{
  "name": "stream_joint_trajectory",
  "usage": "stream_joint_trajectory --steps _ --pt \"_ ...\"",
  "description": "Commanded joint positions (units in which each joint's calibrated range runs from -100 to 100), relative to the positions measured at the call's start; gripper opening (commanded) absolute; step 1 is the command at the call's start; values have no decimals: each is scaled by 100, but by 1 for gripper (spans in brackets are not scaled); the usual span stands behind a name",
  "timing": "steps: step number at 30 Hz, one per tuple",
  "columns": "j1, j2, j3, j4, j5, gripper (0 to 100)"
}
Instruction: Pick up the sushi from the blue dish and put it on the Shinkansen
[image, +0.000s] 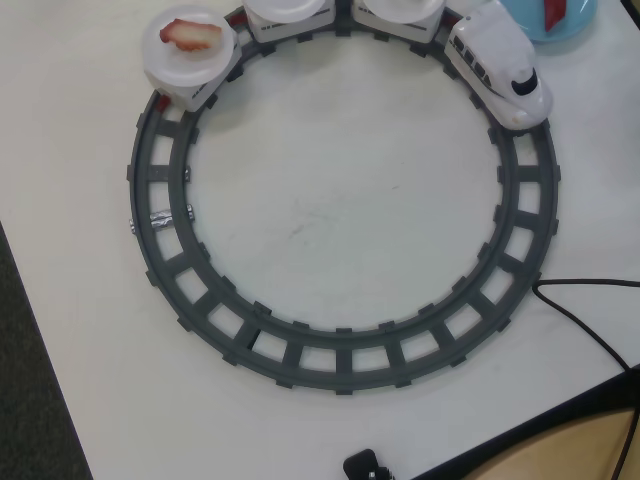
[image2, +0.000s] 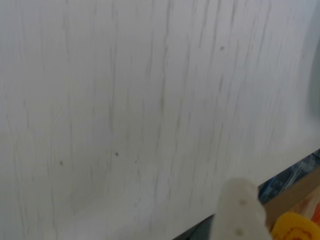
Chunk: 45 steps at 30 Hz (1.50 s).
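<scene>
One pale finger (image2: 240, 210) of the gripper juts in at the bottom edge of the wrist view over bare white table (image2: 125, 100); whether the jaws are parted cannot be told. Seen from overhead, the Shinkansen (image: 500, 65) sits on the round grey track (image: 340, 350). Beside its lead car, the red sushi (image: 554, 12) lies in the blue dish (image: 575, 25). A pink-and-white piece (image: 190, 35) rides the rearmost plate (image: 185, 58).

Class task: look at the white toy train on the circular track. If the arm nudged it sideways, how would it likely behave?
The train looks like light hollow plastic, so it would probably shift easily. Its wheels sit on the grey track, so a sideways push might derail or tip it. The plate on its rear car makes that car look top-heavy.
</scene>
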Motion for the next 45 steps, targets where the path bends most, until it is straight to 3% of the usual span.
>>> stream_joint_trajectory --steps 1,20,29,45 --pt "-80 -9 -7 175 25 41" --pt "-54 567 -527 -73 30 41" --pt "465 4467 -4486 -355 203 41" --pt "228 11916 -12565 1425 2725 41"
